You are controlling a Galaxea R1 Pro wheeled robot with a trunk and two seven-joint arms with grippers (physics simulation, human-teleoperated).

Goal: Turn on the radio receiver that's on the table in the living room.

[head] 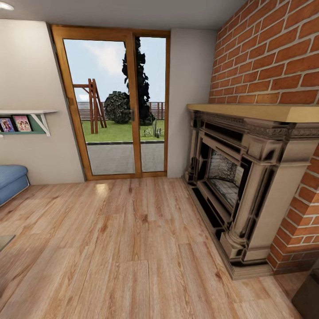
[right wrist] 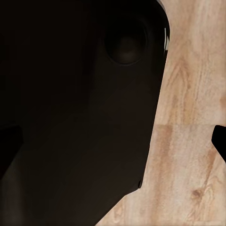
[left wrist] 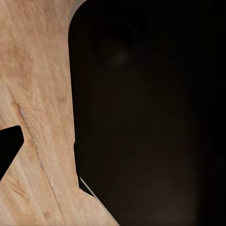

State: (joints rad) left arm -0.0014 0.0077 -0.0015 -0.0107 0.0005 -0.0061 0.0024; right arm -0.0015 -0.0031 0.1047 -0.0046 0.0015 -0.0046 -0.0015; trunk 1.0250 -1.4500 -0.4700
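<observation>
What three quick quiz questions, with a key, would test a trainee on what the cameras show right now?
1. True or false: the glass doors stand left of the brick fireplace in the head view.
2. What hangs on the wall above the blue sofa? A) clock B) shelf with pictures C) lamp
3. What floor do both wrist views show?

Key: 1 true; 2 B; 3 light wood planks.

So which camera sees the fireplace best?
The head view: the whole fireplace stands at the right, against the brick wall. Both wrist views look down at wood floor and a dark robot part instead.
</observation>
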